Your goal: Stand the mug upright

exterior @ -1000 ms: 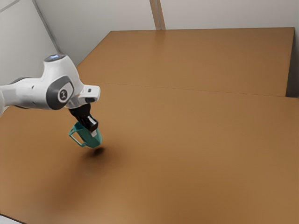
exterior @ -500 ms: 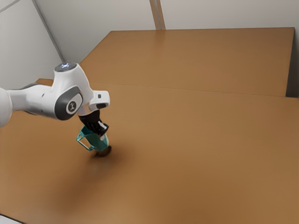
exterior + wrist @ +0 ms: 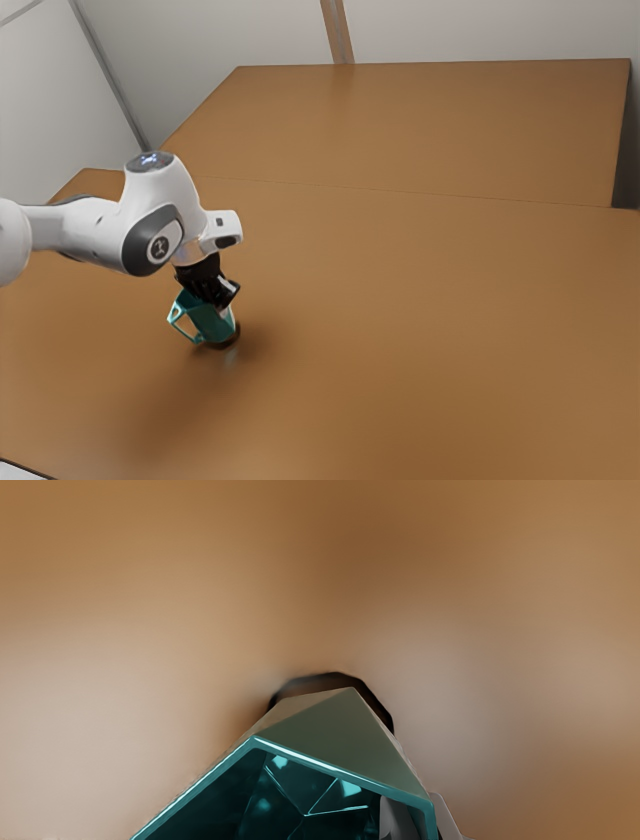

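Currently, we have the teal mug (image 3: 210, 322) at the tabletop, in the exterior view's left half, directly below the gripper (image 3: 223, 310). The mug is tilted, not upright: its base points down and toward the exterior view's right, and its open mouth faces up and toward the exterior view's left. The handle (image 3: 180, 325) extends from the body toward the exterior view's left. We cannot tell whether the base touches the surface. Our fingers are closed on the mug's side wall near the rim (image 3: 345, 770); in the wrist view, one finger (image 3: 392, 817) is inside the mug and the other (image 3: 447, 815) is outside, with the wall clamped between them. The same view shows the faceted interior of the mug and its duller outer face. A dark shadow (image 3: 232, 341) lies beside and below the base. Our white arm (image 3: 95, 228) enters from the exterior view's left, with the hand angled downward. Around these parts is the brown table (image 3: 430, 300), crossed by a thin seam (image 3: 400, 192); beyond it stands a pale wall (image 3: 480, 30).
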You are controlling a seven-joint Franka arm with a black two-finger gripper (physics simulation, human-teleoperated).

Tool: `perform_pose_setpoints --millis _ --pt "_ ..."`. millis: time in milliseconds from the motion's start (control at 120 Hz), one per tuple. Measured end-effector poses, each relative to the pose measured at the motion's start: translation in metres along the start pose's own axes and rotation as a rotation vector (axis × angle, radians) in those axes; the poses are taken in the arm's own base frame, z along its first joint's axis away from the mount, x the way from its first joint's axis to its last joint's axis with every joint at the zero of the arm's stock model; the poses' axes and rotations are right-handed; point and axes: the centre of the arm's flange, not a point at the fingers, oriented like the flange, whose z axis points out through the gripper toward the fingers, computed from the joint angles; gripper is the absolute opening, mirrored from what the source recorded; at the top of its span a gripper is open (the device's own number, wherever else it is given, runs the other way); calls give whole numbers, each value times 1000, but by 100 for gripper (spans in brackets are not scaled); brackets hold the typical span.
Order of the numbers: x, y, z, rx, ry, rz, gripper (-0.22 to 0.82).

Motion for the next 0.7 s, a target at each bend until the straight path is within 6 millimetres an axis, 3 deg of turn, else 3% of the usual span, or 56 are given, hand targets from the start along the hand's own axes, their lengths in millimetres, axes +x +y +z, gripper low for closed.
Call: perform_pose_setpoints --millis 475,583,700 --pt "1 2 14 1 -13 -65 -14" --pt "1 5 16 -1 -11 -69 -4" --pt "0 5 16 -3 -2 -77 21"
